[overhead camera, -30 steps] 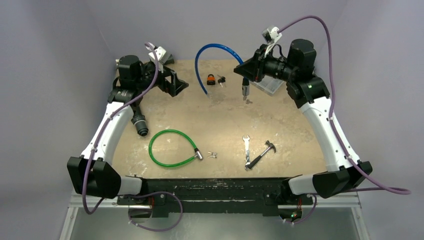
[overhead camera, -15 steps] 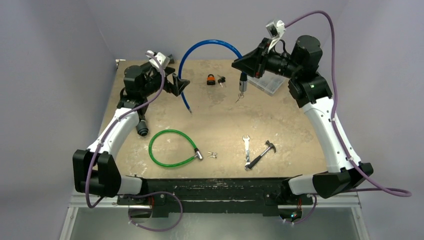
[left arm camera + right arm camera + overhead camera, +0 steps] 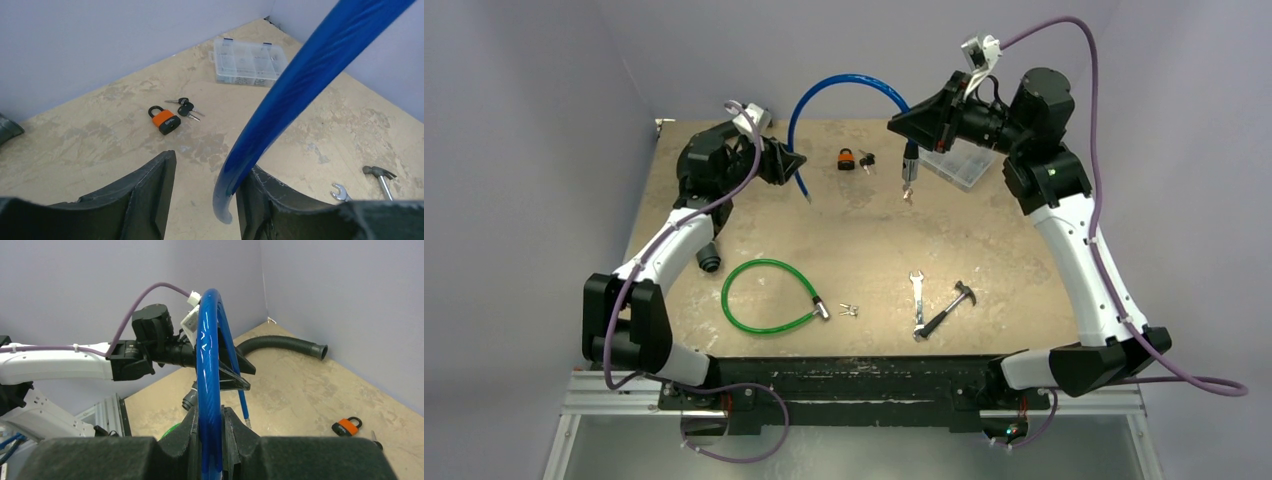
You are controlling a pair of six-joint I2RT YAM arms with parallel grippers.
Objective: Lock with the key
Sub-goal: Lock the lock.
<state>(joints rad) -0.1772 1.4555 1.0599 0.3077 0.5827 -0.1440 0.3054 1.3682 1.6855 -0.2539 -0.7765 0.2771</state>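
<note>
Tan scuffed tabletop (image 3: 864, 240), lilac walls (image 3: 524, 80); right jaws clamp blue cable (image 3: 849, 79), left jaws seemingly loose around it

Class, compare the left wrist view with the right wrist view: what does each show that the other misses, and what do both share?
Left wrist only: the clear plastic compartment box, the steel hammer head and the silver wrench end. Right wrist only: the white left arm, and the right tool clamped on the blue plastic-coated cable. Both: that blue cable, the orange padlock and the black corrugated hose.
</note>
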